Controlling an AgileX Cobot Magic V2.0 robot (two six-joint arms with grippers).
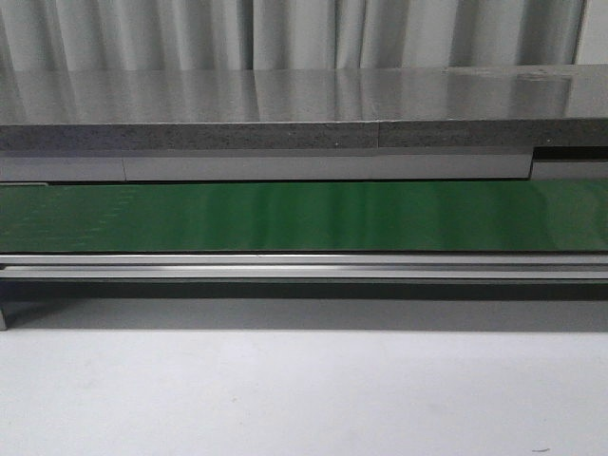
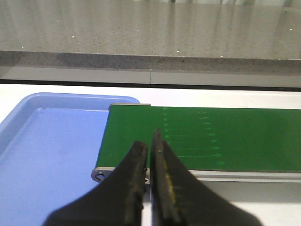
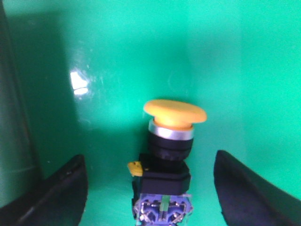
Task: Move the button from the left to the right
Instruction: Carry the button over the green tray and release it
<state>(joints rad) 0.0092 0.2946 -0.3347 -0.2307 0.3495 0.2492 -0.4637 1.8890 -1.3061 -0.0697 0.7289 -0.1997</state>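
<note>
Right wrist view: the button [image 3: 168,165] lies between the two black fingers [image 3: 61,190] of the right gripper [image 3: 150,188], which stand wide apart and touch nothing. Item: yellow-orange mushroom cap, silver collar, black body, small blue and green marks at the base, a small yellow tab at one side. It rests on a glossy green surface [image 3: 117,56] that fills the picture; whether this is a bin or the belt cannot be told.

Left wrist view: left gripper [image 2: 149,155], fingers drawn nearly together with only a thin slit between them and nothing held. It points nearly level toward the left end of the green belt [image 2: 211,136]. A blue tray [image 2: 28,122] sits just beside that end of the belt; the part in view holds nothing.

Front view: green belt on a metal frame, grey counter [image 1: 285,95] behind, white tabletop [image 1: 285,389] in front. No arm and no button in view.

Risks, as judged:
- The round cap overhangs the narrower body; fingers closing on the cap could slip off it.
- A closure off centre could push the button sideways or roll it on the slick green surface.
- The glossy finish gives little grip against sliding.
</note>
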